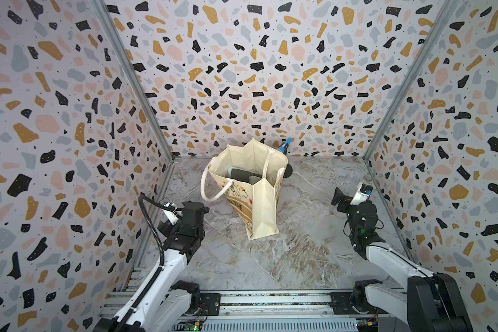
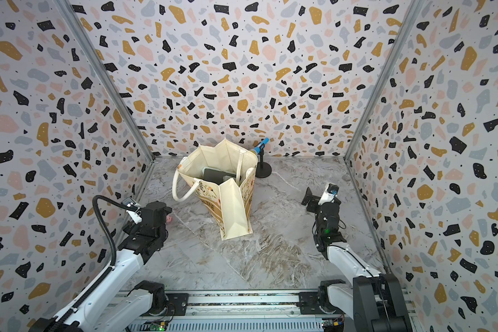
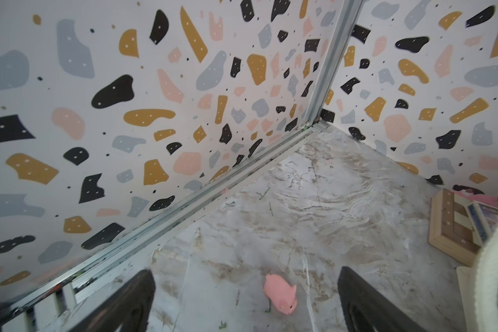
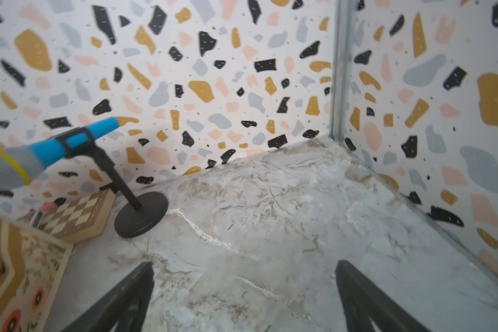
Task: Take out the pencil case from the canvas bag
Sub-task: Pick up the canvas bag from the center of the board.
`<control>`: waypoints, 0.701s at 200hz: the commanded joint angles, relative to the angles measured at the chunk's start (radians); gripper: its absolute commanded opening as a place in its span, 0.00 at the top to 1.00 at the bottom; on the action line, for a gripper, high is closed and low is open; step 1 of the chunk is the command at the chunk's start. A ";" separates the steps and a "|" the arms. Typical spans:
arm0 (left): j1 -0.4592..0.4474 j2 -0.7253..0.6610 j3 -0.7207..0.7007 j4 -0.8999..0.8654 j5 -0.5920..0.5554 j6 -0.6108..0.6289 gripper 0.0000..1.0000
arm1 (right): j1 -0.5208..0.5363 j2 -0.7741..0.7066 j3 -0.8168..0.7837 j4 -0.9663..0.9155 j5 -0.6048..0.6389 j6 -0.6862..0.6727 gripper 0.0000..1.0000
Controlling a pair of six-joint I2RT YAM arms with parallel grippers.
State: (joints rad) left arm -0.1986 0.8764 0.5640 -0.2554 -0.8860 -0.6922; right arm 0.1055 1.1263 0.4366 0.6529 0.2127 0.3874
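Currently, stock on marble-look table [image 1: 270, 258], terrazzo-print walls on 3 sides:

1 × canvas bag [image 1: 263, 212]: cream, floral print, tan lettered band; stands upright mid-table toward the rear, mouth open upward in both top views; white rope handle [image 1: 209, 188] loops out on the side facing the L arm; bag sits between the arms, apart from both.

Contents: dark grey flat item [image 1: 240, 174] lies inside, below the rim; can't tell if it is the pencil case.

1 × left gripper [image 3: 245, 273]: low over the table nr the L wall; fingers [image 3: 133, 299] wide apart, nothing between them.

1 × right gripper [image 4: 243, 266]: low over the table nr the R wall; fingers [image 4: 127, 296] wide apart, holding nothing.

1 × pink pig toy [image 3: 281, 293]: on the table just ahead of the L fingers, not touched.

1 × microphone [image 4: 49, 149]: blue body, grey mesh head, tilted on a black round-base stand [image 4: 140, 214] behind the bag.

1 × chessboard box [image 4: 79, 215]: wooden, flat on the table behind the bag, just beside the stand base.
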 commanded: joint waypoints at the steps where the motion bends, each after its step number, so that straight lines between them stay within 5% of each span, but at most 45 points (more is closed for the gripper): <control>1: -0.005 -0.013 0.046 -0.171 -0.038 -0.095 0.01 | -0.013 -0.021 0.035 -0.150 -0.029 0.179 0.01; 63: -0.005 0.011 0.126 -0.211 0.206 -0.021 0.01 | 0.023 0.045 0.284 -0.386 -0.309 0.202 0.01; 140: -0.005 -0.069 0.306 -0.423 0.352 -0.017 0.01 | 0.336 0.231 0.766 -0.716 -0.452 0.096 0.05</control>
State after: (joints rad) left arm -0.1993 0.8204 0.8124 -0.5930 -0.6117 -0.7460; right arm 0.3817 1.3113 1.0718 0.1059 -0.1776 0.5282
